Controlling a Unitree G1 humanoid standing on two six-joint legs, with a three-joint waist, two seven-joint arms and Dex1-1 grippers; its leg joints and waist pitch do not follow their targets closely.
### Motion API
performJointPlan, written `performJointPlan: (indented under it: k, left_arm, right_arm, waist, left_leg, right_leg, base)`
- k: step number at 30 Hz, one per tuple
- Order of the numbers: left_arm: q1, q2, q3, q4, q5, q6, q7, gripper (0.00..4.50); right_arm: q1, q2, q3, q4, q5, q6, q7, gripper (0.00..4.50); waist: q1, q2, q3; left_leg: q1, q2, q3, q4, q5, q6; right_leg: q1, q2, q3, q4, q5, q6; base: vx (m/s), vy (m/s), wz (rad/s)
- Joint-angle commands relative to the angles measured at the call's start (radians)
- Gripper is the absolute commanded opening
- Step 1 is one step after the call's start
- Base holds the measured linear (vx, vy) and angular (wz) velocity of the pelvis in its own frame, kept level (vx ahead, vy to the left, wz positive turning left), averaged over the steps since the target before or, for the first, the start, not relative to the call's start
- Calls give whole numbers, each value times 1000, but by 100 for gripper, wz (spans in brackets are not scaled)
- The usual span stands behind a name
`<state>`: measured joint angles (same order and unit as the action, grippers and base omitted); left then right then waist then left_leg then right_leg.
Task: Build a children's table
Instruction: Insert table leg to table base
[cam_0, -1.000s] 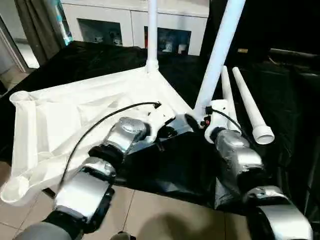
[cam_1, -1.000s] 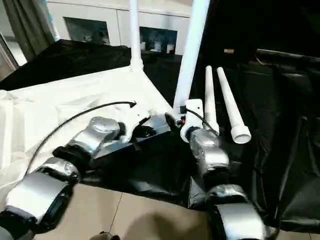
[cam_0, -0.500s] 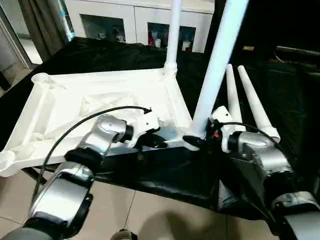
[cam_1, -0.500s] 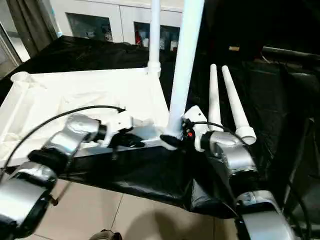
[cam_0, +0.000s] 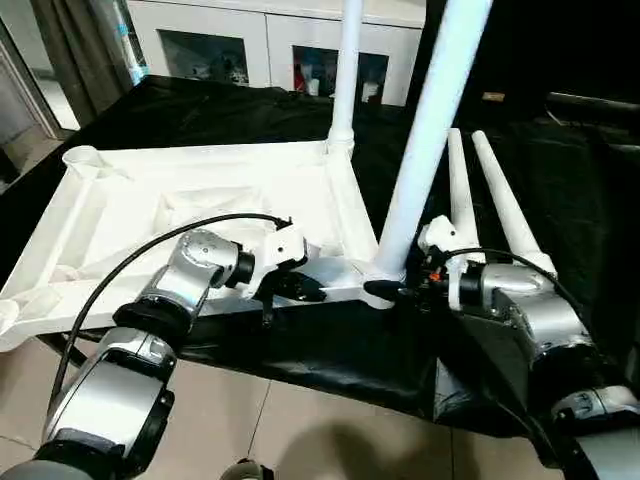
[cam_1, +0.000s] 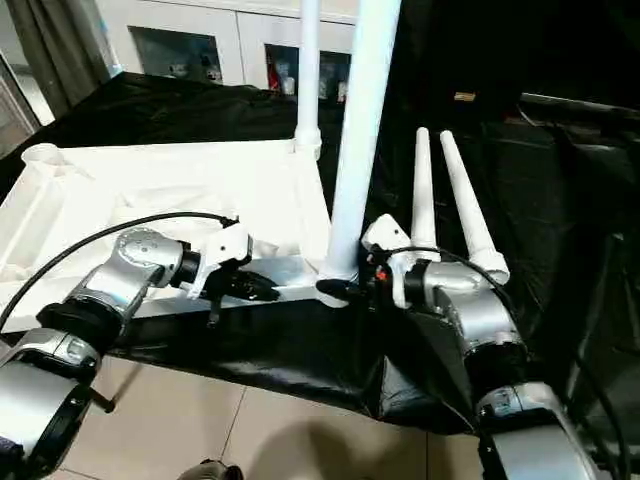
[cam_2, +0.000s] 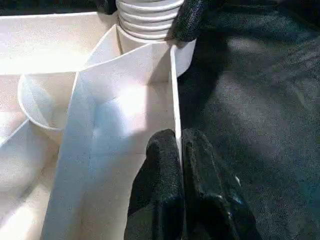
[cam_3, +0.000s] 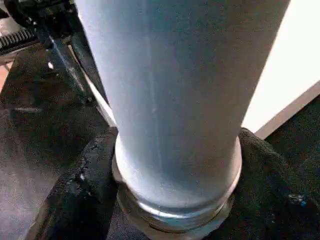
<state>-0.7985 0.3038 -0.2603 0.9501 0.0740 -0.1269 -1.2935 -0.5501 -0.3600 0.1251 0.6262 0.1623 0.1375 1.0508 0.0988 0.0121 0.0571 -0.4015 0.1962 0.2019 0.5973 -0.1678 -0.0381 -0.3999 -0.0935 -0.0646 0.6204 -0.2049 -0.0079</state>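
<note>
Black cloth (cam_0: 330, 350) drapes the work surface, and at its near edge the left gripper (cam_0: 300, 290), forearm reaching in level, is pinched tight on the near rim of the upturned white tabletop (cam_0: 200, 190), while the right gripper (cam_0: 385, 291) has its fingers (cam_3: 80, 195) clasped around the base of the leg (cam_0: 425, 130) standing in the near right corner socket. Beyond, a second leg (cam_0: 347, 70) stands at the far right corner, two loose legs (cam_0: 490, 190) lie to the right, and white cabinets (cam_0: 250, 50) stand behind.
</note>
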Motion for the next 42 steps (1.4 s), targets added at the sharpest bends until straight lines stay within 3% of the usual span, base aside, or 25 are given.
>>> performJointPlan:
  k: [1, 3, 5, 6, 9, 12, 15, 16, 19, 21, 28, 30, 33, 38, 42]
  left_arm:
    - [-15, -25, 9, -15, -22, -3, -14, 0]
    - [-21, -31, 14, -3, -14, 1, 24, 0]
    - [-47, -70, 40, 45, 0, 34, 184, 0]
    - [-54, -83, 48, 56, -1, 44, 221, 0]
    - [-90, -148, 62, 98, 13, 80, 392, 0]
    - [-112, -200, 75, 114, 5, 102, 469, 0]
    - [-124, -235, 71, 122, 8, 98, 496, 0]
    - [-126, -240, 64, 124, 14, 87, 489, 0]
    - [-123, -236, 55, 122, 23, 72, 461, 0]
    - [-121, -230, 51, 125, 27, 69, 458, 0]
    - [-94, -176, 26, 119, 27, 25, 348, 0]
    - [-71, -129, 11, 98, 22, 7, 212, 0]
    - [-63, -108, 1, 87, 19, -2, 145, 0]
    - [-37, -63, -3, 45, -24, 2, -49, 0]
    - [-38, -47, 2, 46, -19, -8, -62, 0]
  right_arm:
    - [9, 11, -18, 4, 7, 20, -52, 278]
    - [13, 26, -27, 16, -1, 18, -101, 277]
    - [1, 101, -96, 104, -17, 24, -362, 276]
    - [-3, 121, -117, 123, -15, 30, -426, 275]
    - [-42, 211, -203, 222, 16, 54, -683, 275]
    - [-63, 266, -207, 251, 22, 55, -755, 275]
    - [-75, 299, -184, 260, 5, 15, -749, 275]
    - [-80, 306, -181, 258, 0, -5, -732, 344]
    - [-82, 305, -179, 246, -4, -20, -702, 347]
    - [-89, 295, -170, 250, -21, -35, -708, 376]
    - [-62, 189, -105, 171, -43, -44, -529, 376]
    - [-35, 99, -63, 117, -69, -57, -366, 376]
    - [-22, 68, -53, 80, -54, -52, -287, 376]
    - [-4, -11, -30, -2, -5, -10, -116, 376]
    - [3, -35, -14, -23, -10, -5, -57, 376]
  waist:
    - [2, 3, -80]
    - [0, 5, -79]
    - [-7, 7, -75]
    - [-16, 5, -75]
    - [-19, 7, -70]
    - [-17, 12, -69]
    - [-19, 11, -69]
    - [-18, 10, -70]
    - [-17, 9, -72]
    - [-17, 10, -73]
    - [-10, 6, -73]
    - [-6, 7, -75]
    - [1, 8, -76]
    - [4, 12, -80]
    - [8, 12, -77]
  left_leg:
    - [32, 42, -18, -62, -143, 69]
    - [33, 43, -18, -63, -157, 60]
    - [34, 43, -18, -67, -186, 41]
    - [36, 40, -23, -72, -224, -2]
    - [43, 38, -21, -74, -266, -21]
    - [43, 36, -24, -77, -275, -29]
    - [41, 35, -24, -79, -286, -25]
    - [41, 35, -24, -78, -284, -24]
    - [37, 35, -24, -78, -263, -6]
    - [37, 36, -24, -77, -243, 2]
    - [32, 34, -21, -71, -201, 39]
    - [31, 35, -20, -68, -181, 49]
    - [30, 39, -19, -66, -168, 74]
    - [30, 42, -19, -63, -149, 91]
    - [31, 42, -18, -63, -164, 85]
  right_leg:
    - [51, -58, 36, -51, 54, -302]
    - [49, -58, 37, -52, 42, -302]
    - [44, -59, 39, -57, 1, -298]
    - [46, -64, 39, -62, -75, -285]
    - [39, -63, 43, -75, -148, -267]
    - [40, -62, 43, -82, -171, -237]
    - [42, -61, 43, -84, -171, -224]
    - [43, -61, 43, -84, -166, -224]
    - [47, -61, 43, -79, -119, -230]
    - [47, -60, 42, -76, -91, -238]
    - [55, -59, 40, -74, -41, -248]
    - [56, -58, 37, -70, -29, -257]
    - [55, -59, 37, -65, 8, -269]
    - [54, -58, 35, -54, 73, -301]
    - [52, -60, 36, -59, 36, -300]
  base:
    - [0, 0, 0]
    - [0, 0, 0]
    - [0, 0, 0]
    - [0, 0, 0]
    - [0, 0, 0]
    - [0, 0, 0]
    - [0, 0, 0]
    - [0, 0, 0]
    - [0, 0, 0]
    - [0, 0, 0]
    - [0, 0, 0]
    - [0, 0, 0]
    - [0, 0, 0]
    - [0, 0, 0]
    - [0, 0, 0]
